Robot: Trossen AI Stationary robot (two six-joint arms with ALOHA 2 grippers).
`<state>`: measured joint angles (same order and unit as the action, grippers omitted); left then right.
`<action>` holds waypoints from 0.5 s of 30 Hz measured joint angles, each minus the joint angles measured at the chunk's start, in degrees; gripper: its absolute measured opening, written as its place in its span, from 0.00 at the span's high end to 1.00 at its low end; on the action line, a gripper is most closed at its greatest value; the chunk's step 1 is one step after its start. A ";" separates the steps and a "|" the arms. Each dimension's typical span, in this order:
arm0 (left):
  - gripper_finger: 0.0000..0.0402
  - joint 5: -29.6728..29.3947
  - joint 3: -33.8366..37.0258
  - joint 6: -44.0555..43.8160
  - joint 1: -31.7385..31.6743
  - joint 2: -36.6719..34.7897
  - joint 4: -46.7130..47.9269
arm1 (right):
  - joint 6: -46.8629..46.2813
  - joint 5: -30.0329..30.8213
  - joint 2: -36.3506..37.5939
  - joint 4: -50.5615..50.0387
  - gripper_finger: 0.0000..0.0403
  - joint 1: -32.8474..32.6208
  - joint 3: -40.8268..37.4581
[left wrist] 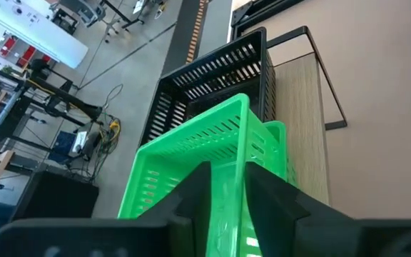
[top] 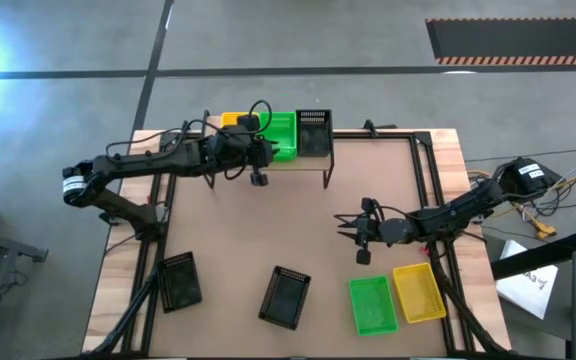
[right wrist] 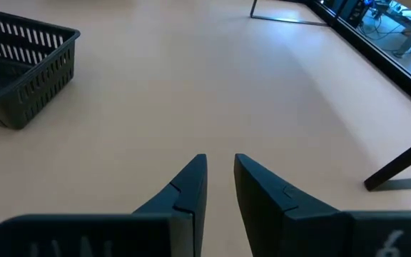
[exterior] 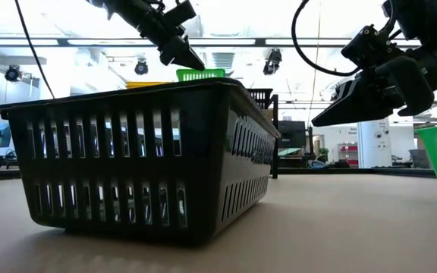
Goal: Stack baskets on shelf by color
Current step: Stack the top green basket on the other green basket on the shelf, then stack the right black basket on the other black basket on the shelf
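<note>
Opening around a green basket's wall, the left gripper (left wrist: 227, 178) has released it onto another green one on the shelf (top: 313, 160), black basket (left wrist: 216, 75) beyond; right gripper (right wrist: 220, 171), slightly parted, is holding nothing. Four baskets are waiting on the table.

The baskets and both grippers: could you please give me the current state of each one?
Green basket: released, wall still between the left gripper's parted fingers, stacked on another green one on the shelf.
Yellow basket: on shelf.
Black basket: on shelf.
Four baskets on the table: upright, unstacked.
Right gripper: empty, nearly closed.
</note>
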<state>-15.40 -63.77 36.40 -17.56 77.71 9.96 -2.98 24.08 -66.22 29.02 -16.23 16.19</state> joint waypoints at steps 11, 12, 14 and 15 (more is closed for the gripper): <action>0.72 -4.63 -1.68 -0.07 2.89 -1.16 -0.20 | 0.00 0.00 0.00 -0.13 0.84 0.00 -0.02; 0.72 -4.56 -1.70 -0.07 3.79 -1.16 -0.02 | 0.00 -0.02 0.00 -0.14 0.84 0.00 -0.02; 0.72 -4.74 -1.70 -0.05 5.51 -1.16 0.07 | -0.02 -0.02 0.00 -0.20 0.84 0.00 -0.02; 0.72 -5.24 -1.70 -0.06 6.23 -1.16 0.02 | -0.02 0.00 0.00 -0.20 0.84 0.00 -0.02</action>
<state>-20.64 -65.47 36.35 -11.33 76.55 9.98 -3.00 24.08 -66.22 28.82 -16.23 16.16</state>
